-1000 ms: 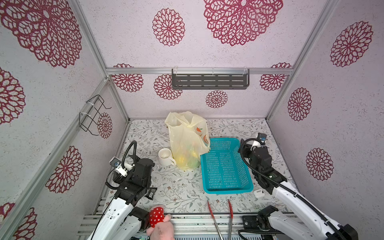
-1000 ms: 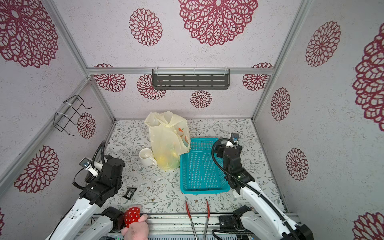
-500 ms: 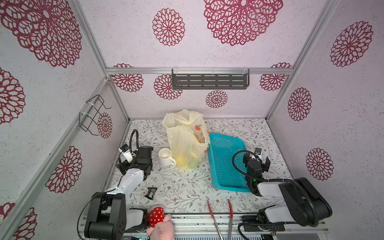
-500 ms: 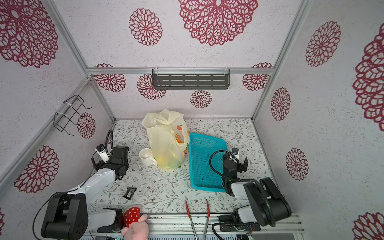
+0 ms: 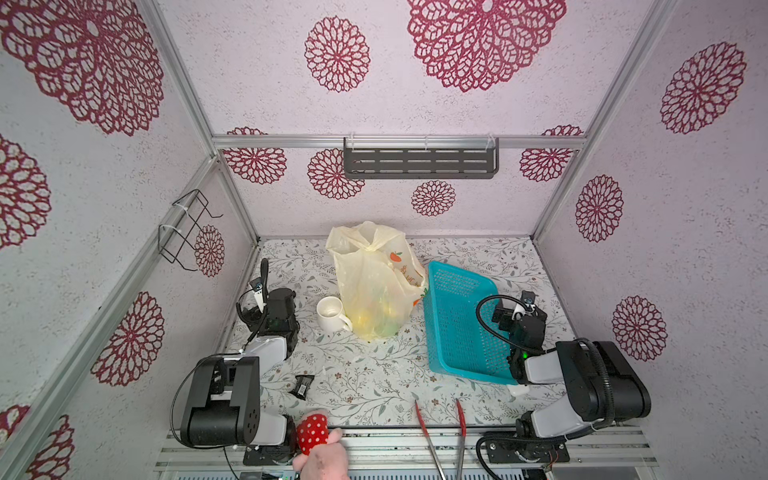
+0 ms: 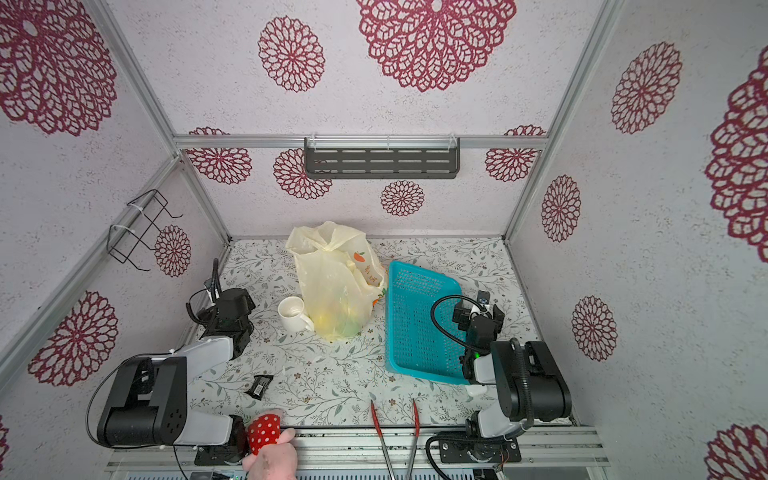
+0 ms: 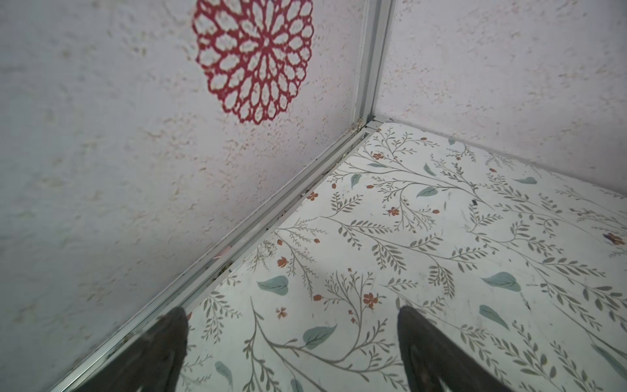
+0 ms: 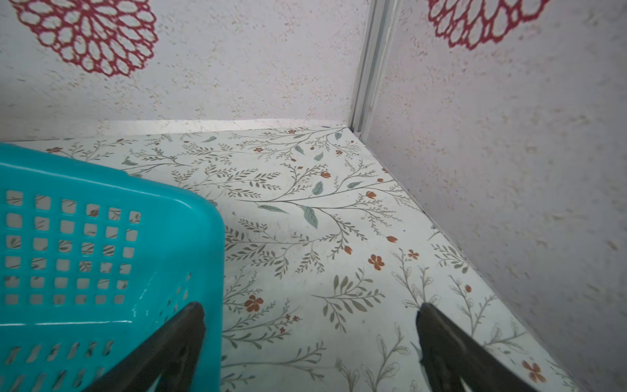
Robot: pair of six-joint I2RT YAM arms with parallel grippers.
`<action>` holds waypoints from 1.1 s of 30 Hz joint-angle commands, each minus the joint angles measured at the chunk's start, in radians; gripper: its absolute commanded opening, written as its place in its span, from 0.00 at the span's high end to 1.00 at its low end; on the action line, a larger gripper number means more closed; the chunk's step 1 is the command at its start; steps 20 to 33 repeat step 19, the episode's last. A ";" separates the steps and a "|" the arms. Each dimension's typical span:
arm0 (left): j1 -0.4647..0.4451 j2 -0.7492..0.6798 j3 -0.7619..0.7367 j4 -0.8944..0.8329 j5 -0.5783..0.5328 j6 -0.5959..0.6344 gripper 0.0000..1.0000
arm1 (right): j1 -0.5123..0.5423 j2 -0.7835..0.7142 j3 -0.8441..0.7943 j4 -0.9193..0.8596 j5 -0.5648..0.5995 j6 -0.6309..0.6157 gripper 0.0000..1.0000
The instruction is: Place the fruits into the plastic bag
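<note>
Both pulled back: left fingers (image 7: 166, 353), right fingers (image 8: 448, 353) spread empty over floral tabletop (image 5: 365, 374).

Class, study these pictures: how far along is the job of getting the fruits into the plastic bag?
Done: yellow and green fruits show through the standing plastic bag; the teal basket holds none. In hand: nothing, left pincer and right pincer both open and empty. Left: apparently nothing; no loose fruit is visible.
</note>
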 commanded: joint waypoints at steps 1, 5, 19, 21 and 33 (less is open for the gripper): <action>0.047 0.081 -0.095 0.330 0.224 0.093 0.03 | -0.005 -0.001 0.012 -0.001 -0.037 0.022 0.01; 0.044 0.091 -0.107 0.358 0.252 0.110 0.03 | -0.004 -0.002 0.011 -0.003 -0.034 0.020 0.01; 0.046 0.097 -0.113 0.381 0.254 0.111 0.03 | -0.018 0.000 0.009 0.005 -0.070 0.023 0.01; 0.046 0.097 -0.113 0.381 0.254 0.111 0.03 | -0.018 0.000 0.009 0.005 -0.070 0.023 0.01; 0.046 0.097 -0.113 0.381 0.254 0.111 0.03 | -0.018 0.000 0.009 0.005 -0.070 0.023 0.01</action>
